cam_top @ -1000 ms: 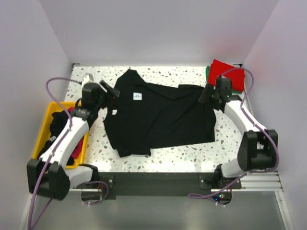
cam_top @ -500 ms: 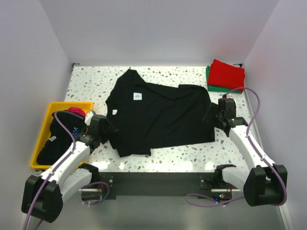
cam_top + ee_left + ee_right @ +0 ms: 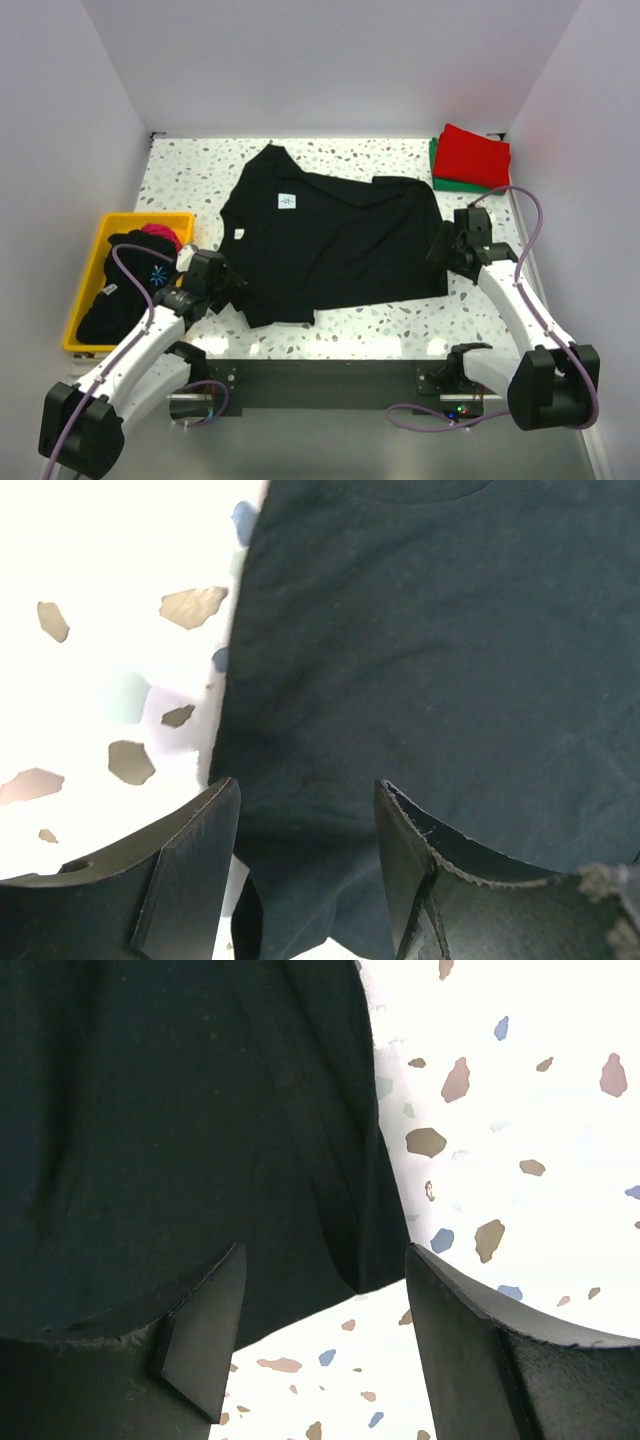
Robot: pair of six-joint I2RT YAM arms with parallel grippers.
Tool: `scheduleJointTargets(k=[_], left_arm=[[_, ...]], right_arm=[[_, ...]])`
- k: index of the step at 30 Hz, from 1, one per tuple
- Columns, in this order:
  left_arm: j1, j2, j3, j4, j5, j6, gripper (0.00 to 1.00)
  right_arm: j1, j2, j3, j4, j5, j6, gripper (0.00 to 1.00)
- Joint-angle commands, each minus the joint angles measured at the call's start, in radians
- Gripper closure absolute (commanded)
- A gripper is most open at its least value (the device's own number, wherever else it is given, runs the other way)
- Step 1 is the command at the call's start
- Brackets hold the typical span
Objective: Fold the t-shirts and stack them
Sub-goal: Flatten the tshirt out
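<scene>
Left jaws spread, straddling near-left edge of plain black soft-cloth t-shirt [image 3: 340,245], nothing pinched. Right jaws spread too, shirt's near-right corner between them, nothing pinched.

Shirt lies flat mid speckled white counter [image 3: 380,320], small white neck label [image 3: 287,201] facing up.

Step, as judged: lining up grasp for first fold, task mid-way.

Next move calls for: both lower, close on edges together, lift evenly.

Count:
- one black shirt laid out
- two folded, far-right corner: red cloth shirt [image 3: 472,152] atop green one [image 3: 437,168]
- one yellow plastic bin [image 3: 140,217], holding dark garment [image 3: 115,290] and pink one [image 3: 160,233]
</scene>
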Motion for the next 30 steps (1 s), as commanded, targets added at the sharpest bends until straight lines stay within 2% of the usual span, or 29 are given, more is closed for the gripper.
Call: scheduleJointTargets(k=[1, 9, 15, 18, 24, 27, 30], left_arm=[[-0.005, 0.012, 0.007, -0.067, 0.005, -0.051, 0.39], [-0.005, 0.006, 0.009, -0.095, 0.06, -0.066, 0.39], [-0.005, 0.029, -0.046, 0.014, 0.131, -0.076, 0.39], [-0.005, 0.053, -0.06, 0.06, 0.162, -0.073, 0.43], [-0.005, 0.062, -0.063, 0.093, 0.17, -0.056, 0.57], [-0.005, 0.07, -0.046, 0.091, 0.128, -0.03, 0.76], [0.001, 0.101, -0.025, 0.096, 0.065, -0.001, 0.88]], right_arm=[[0.0, 0.005, 0.05, -0.04, 0.032, 0.018, 0.32], [0.0, 0.021, 0.042, -0.04, 0.046, 0.017, 0.32], [0.0, 0.05, 0.031, -0.02, 0.045, 0.028, 0.32], [0.0, 0.073, 0.027, -0.011, 0.041, 0.025, 0.32], [0.0, 0.106, 0.022, 0.005, 0.051, 0.027, 0.34], [0.002, 0.123, 0.021, 0.012, 0.043, 0.03, 0.34], [0.002, 0.137, 0.019, 0.014, 0.049, 0.03, 0.34]])
